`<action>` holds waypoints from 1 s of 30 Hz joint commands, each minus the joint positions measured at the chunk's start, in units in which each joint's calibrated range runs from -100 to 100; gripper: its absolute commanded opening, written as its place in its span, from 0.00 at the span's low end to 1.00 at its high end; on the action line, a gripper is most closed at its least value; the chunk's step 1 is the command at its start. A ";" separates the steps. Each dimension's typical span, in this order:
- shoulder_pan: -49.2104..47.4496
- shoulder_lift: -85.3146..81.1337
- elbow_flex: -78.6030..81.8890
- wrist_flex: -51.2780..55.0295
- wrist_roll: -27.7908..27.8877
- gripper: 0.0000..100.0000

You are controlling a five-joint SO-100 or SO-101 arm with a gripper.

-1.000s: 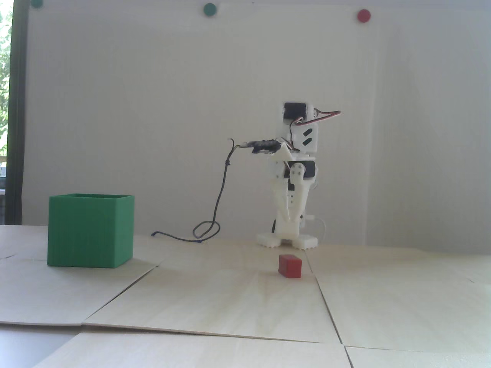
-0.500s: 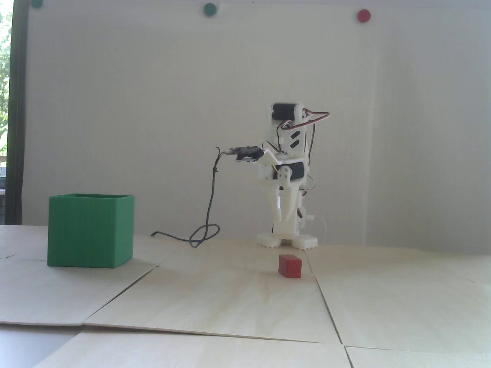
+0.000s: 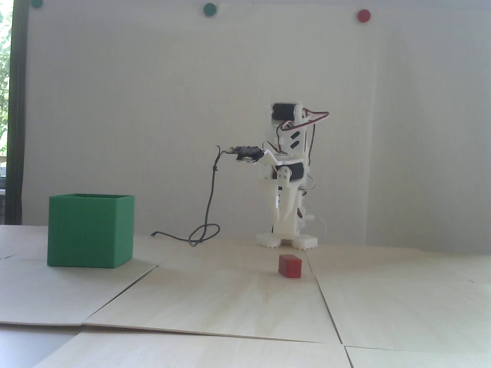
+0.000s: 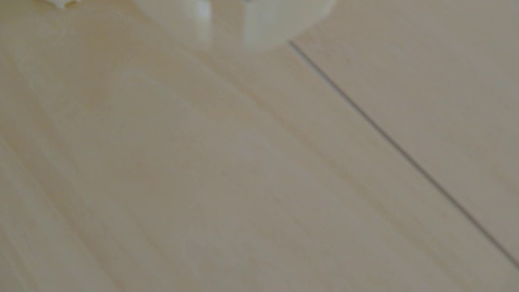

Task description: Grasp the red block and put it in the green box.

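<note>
Jaws hanging above red block [image 3: 290,266], apart from it; whether they are open is unclear

Matte red block [image 3: 289,265], ribbed matte green box [image 3: 90,230], pale smooth wood table [image 3: 230,303].

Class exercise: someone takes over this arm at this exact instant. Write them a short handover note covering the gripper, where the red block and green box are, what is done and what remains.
Gripper: points down above the table, holds nothing; whether it is open is unclear.
Red block: on the table in front of the arm's base, untouched; absent from the wrist view.
Green box: upright at the left in the fixed view, far from the block.
Done: nothing yet.
Left: descend, grasp, carry, drop in the box.
</note>
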 commanded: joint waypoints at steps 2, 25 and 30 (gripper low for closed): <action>0.08 -0.90 -3.30 -1.48 -0.12 0.02; -5.87 2.65 -0.46 -40.09 -0.38 0.02; -4.75 13.39 -4.19 -40.52 -0.43 0.02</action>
